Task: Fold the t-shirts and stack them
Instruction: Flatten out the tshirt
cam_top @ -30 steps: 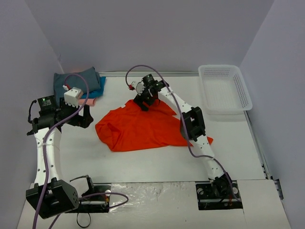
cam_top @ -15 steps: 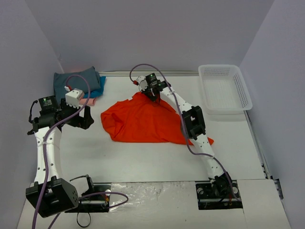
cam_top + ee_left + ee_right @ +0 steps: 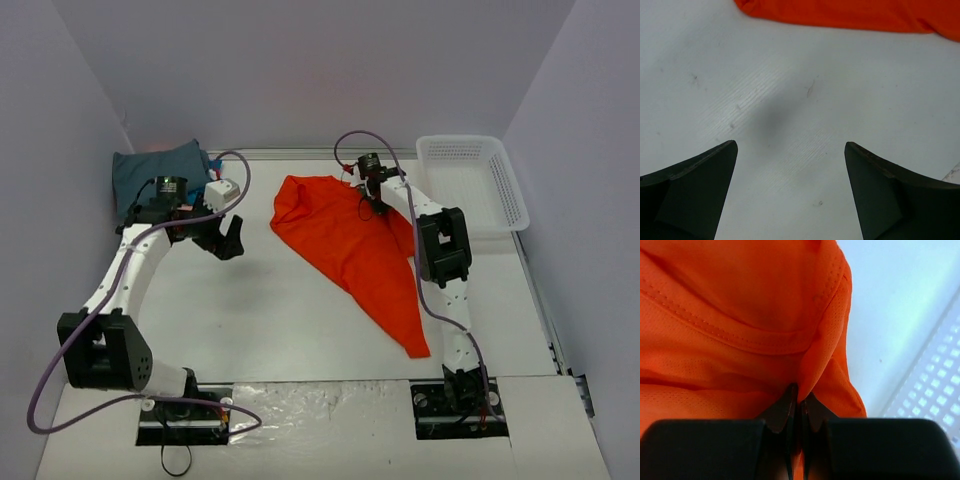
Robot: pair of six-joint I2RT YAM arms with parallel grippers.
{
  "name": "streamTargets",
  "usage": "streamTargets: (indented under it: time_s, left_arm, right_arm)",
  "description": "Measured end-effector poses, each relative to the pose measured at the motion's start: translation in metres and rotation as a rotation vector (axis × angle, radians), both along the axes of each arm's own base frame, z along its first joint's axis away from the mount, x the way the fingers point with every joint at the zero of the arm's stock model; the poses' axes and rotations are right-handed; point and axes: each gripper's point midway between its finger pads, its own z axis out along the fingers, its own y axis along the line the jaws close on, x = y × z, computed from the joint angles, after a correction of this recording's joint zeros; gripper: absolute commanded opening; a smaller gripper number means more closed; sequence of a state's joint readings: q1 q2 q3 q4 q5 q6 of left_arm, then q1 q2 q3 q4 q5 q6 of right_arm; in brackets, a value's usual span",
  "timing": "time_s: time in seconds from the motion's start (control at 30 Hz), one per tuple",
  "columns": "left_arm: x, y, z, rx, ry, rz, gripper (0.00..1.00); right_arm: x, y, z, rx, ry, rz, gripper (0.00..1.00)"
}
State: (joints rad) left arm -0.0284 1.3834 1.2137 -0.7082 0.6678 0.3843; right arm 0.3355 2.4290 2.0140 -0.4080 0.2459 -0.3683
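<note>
The bright orange t-shirt point(image 3: 350, 240) stretches from the back middle of the table down toward the right arm's base. My right gripper point(image 3: 372, 200) is shut on a fold of its upper edge; in the right wrist view the pinched orange cloth point(image 3: 765, 330) rises from between the closed fingertips point(image 3: 801, 401). My left gripper point(image 3: 228, 240) hangs open over bare table, left of the shirt. Its wrist view shows both fingers point(image 3: 695, 185) wide apart with nothing between them and the orange shirt's edge point(image 3: 850, 12) ahead. A dark grey-teal folded t-shirt point(image 3: 160, 170) lies at the back left, a bit of blue cloth point(image 3: 214, 172) showing beside it.
A white mesh basket point(image 3: 470, 185) stands at the back right, close to the right gripper; its wall point(image 3: 935, 395) shows in the right wrist view. Grey walls close in the table on three sides.
The right gripper shut on the orange shirt and dragged it toward the back right, stretching it into a long diagonal. The left arm swung right, toward the shirt, staying open.
</note>
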Motion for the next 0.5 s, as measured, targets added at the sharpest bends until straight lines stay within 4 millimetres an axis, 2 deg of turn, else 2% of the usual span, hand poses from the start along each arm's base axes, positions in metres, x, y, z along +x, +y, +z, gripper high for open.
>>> streamTargets:
  time_s: [0.13, 0.3, 0.4, 0.5]
  left_arm:
    - [0.021, -0.050, 0.002, -0.047, -0.013, -0.093, 0.84]
    - [0.030, -0.147, -0.002, -0.130, 0.006, -0.221, 0.68]
    - [0.019, -0.202, -0.018, -0.154, 0.043, -0.287, 0.56]
    - [-0.003, -0.243, -0.040, -0.141, 0.088, -0.329, 0.42]
  right_arm:
    - [-0.024, -0.012, 0.005, -0.025, 0.032, -0.026, 0.00]
    - [-0.048, -0.023, 0.018, -0.028, 0.035, -0.063, 0.00]
    - [-0.063, -0.029, 0.027, -0.030, 0.035, -0.079, 0.00]
    - [-0.077, -0.034, 0.036, -0.030, 0.035, -0.092, 0.00]
